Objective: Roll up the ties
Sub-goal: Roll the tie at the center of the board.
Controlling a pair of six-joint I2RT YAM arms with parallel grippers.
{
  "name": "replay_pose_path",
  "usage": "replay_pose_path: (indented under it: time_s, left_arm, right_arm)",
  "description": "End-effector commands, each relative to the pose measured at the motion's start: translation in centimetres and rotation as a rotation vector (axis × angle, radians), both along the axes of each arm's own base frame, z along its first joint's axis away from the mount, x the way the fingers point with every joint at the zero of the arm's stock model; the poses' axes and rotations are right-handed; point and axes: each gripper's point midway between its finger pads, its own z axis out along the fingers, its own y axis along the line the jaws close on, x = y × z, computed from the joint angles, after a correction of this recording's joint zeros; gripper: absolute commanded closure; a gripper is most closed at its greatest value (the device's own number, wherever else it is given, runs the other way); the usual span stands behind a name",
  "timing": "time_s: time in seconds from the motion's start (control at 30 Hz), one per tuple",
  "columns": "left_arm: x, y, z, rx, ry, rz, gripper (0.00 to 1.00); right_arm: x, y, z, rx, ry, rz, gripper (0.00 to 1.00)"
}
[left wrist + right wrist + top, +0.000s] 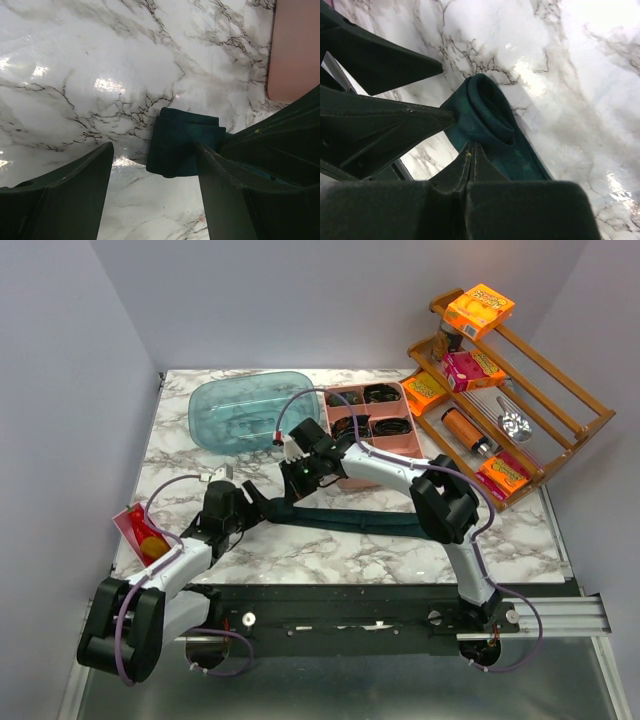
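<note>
Where the top view buries the fold under both arms, the wrist cameras show it. The left gripper [154,148] stands wide apart and holds nothing, with the rolled end of the teal tie [182,145] between its fingers. The right gripper [470,150] is closed, its tips at that roll; a pinch cannot be told. Only overhead shows the strip lying flat to the right of both grippers.

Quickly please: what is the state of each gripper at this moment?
Left gripper: open around the rolled end of the green tie, not gripping it.
Right gripper: closed, at the roll; whether it pinches fabric cannot be told.
</note>
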Motion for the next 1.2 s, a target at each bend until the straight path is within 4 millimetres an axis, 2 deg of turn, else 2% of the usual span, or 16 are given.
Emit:
replay_pose_path:
  time_s: [0.0,0.3,0.7,0.8,1.0,1.03,1.17]
  left_arm:
    - [0.3,-0.9,0.5,-0.05,-0.037,-0.045,0.24]
    - [0.4,-2.1,-0.3,-0.095,-0.053,-0.1,0.28]
    - [0.0,-3.8,-1.1,-0.156,-0.055,-0.188,0.37]
    - [-0.1,-4.1,-1.5,-0.175,-0.048,-0.199,0.43]
    - [0.3,-4.2,-1.6,-0.174,-0.051,-0.197,0.64]
    - [0.3,-4.1,-1.5,-0.17,-0.048,-0.195,0.74]
    - [0.7,-3.6,-0.9,-0.127,-0.054,-0.181,0.9]
  right_arm:
    - [0.6,-0.6,-1.7,-0.049,-0.016,-0.023,0.96]
    - [-0.1,-2.5,-3.9,-0.122,-0.008,-0.04,0.96]
    - [-0.4,-3.1,-5.1,-0.15,0.015,-0.056,0.96]
    - [-0.4,-3.0,-5.2,-0.147,0.019,-0.053,0.96]
    - [-0.4,-2.7,-4.8,-0.133,0.02,-0.045,0.96]
    - [-0.5,-2.6,-4.7,-0.128,0.02,-0.035,0.96]
    - [-0.6,-2.1,-4.0,-0.099,0.029,-0.023,0.96]
